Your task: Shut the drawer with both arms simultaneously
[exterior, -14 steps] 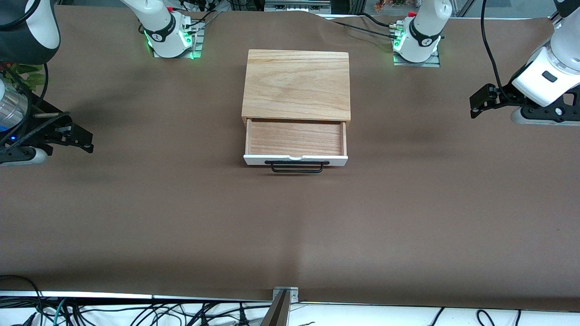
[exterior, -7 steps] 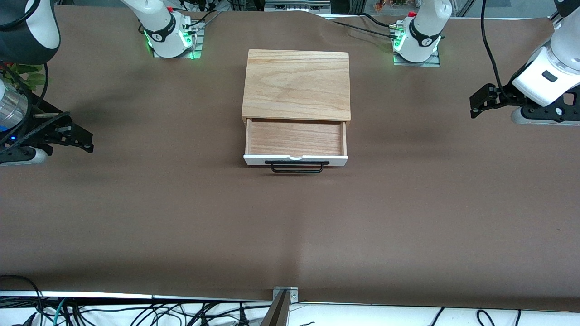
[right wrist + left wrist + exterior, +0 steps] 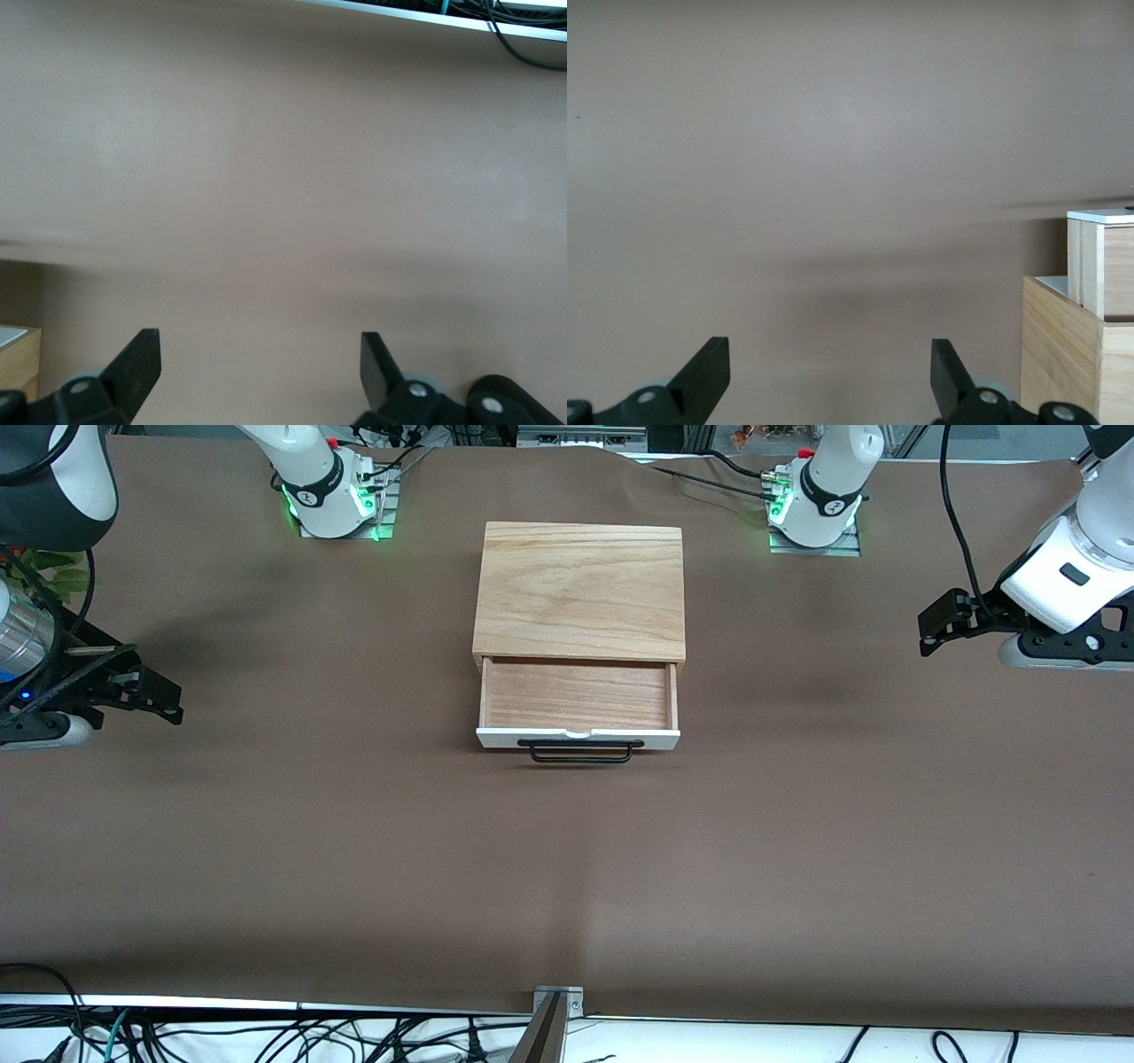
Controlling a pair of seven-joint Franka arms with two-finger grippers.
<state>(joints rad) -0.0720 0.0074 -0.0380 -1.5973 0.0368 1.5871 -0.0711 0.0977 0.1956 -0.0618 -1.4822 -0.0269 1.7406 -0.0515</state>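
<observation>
The drawer point(image 3: 578, 695) stands pulled out of the oak-coloured box point(image 3: 580, 591) at mid table, its white front panel and black bar handle point(image 3: 580, 752) facing the front camera; the tray is empty. My left gripper point(image 3: 939, 622) is open and empty, up over the table at the left arm's end, well apart from the drawer. My right gripper point(image 3: 164, 701) is open and empty over the right arm's end. The left wrist view shows open fingertips point(image 3: 709, 363) and the drawer's white front point(image 3: 1101, 215). The right wrist view shows open fingertips point(image 3: 142, 354) and a corner of the box point(image 3: 19, 361).
A brown cloth point(image 3: 567, 868) covers the table. The two arm bases point(image 3: 332, 500) point(image 3: 815, 509) stand at the table's far edge. Green leaves point(image 3: 53, 571) show at the right arm's end. Cables point(image 3: 266, 1036) lie below the near table edge, also in the right wrist view point(image 3: 523, 18).
</observation>
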